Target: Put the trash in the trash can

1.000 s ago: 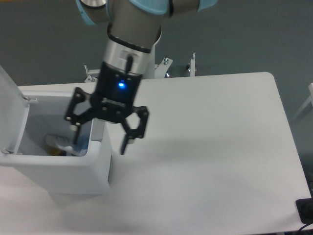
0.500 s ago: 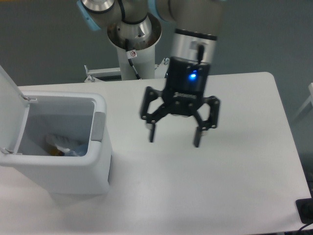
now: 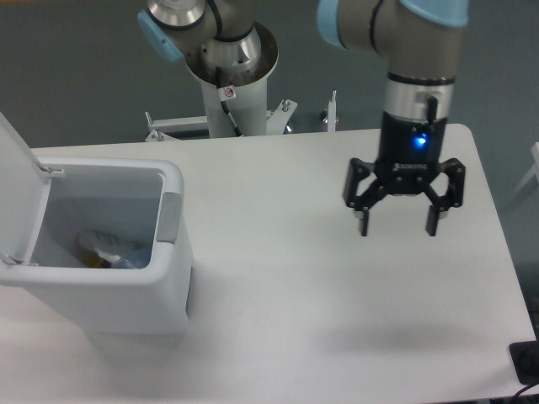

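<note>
The white trash can [image 3: 126, 299] stands at the left of the table with its lid [image 3: 17, 181] swung up and open. Inside it lies trash [image 3: 108, 247]: a whitish crumpled piece, with a bit of blue beside it. My gripper [image 3: 397, 228] hangs open and empty over the right part of the table, far to the right of the can. Its two black fingers [image 3: 363, 220] point down, well apart.
The robot base column [image 3: 232, 76] rises behind the table's far edge. Metal brackets [image 3: 330, 114] stand at that edge. A dark object [image 3: 526, 362] sits at the table's front right corner. The table's right edge is close to my gripper.
My gripper has moved from over the trash can rightward across the table to its right side. It has stayed open and empty. The trash lies still in the can.
</note>
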You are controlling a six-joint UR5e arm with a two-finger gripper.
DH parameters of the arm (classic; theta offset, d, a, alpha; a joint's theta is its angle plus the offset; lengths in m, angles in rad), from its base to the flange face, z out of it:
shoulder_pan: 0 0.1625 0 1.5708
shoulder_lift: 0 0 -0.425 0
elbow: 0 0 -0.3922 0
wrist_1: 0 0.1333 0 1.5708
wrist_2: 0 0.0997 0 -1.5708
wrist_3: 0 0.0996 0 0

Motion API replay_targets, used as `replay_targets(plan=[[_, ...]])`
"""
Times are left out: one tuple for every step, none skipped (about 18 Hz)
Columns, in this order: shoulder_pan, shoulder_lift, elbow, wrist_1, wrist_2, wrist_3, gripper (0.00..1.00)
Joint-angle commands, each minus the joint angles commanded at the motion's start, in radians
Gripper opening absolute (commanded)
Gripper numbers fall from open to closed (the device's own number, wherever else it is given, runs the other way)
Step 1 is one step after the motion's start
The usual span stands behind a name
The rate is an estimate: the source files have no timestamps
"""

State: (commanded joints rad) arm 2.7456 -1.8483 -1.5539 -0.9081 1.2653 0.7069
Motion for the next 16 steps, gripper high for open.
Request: replay_targets(plan=[[0.011, -0.003, 0.0, 0.0, 0.002, 0.018, 1.0], [0.015, -0.009, 0.002, -0.002, 0.003, 0.037, 1.0], [0.02, -0.015, 0.003, -0.003, 0.003, 0.055, 1.0], [0.031, -0.019, 0.002, -0.005, 0.003, 0.074, 1.0], [0.034, -0.025, 0.002, -0.005, 0.003, 0.091, 1.0], [0.034, -0.032, 0.002, -0.006, 0.005, 0.107, 1.0], [0.034, -0.038, 0.005, -0.008, 0.005, 0.118, 1.0], [0.034, -0.045, 0.006, -0.009, 0.006, 0.127, 1.0], [0.034, -0.049, 0.006, -0.009, 0.006, 0.138, 1.0], [0.034, -0.052, 0.006, -0.009, 0.006, 0.149, 1.0], [0.034, -0.061, 0.006, -0.011, 0.006, 0.166, 1.0], [0.035, -0.069, 0.005, -0.012, 0.006, 0.187, 1.0], [0.035, -0.075, -0.003, -0.012, 0.012, 0.218, 1.0], [0.043, -0.078, -0.012, -0.012, 0.052, 0.258, 1.0], [0.049, -0.078, -0.02, -0.014, 0.105, 0.305, 1.0], [0.052, -0.08, -0.026, -0.015, 0.146, 0.35, 1.0]])
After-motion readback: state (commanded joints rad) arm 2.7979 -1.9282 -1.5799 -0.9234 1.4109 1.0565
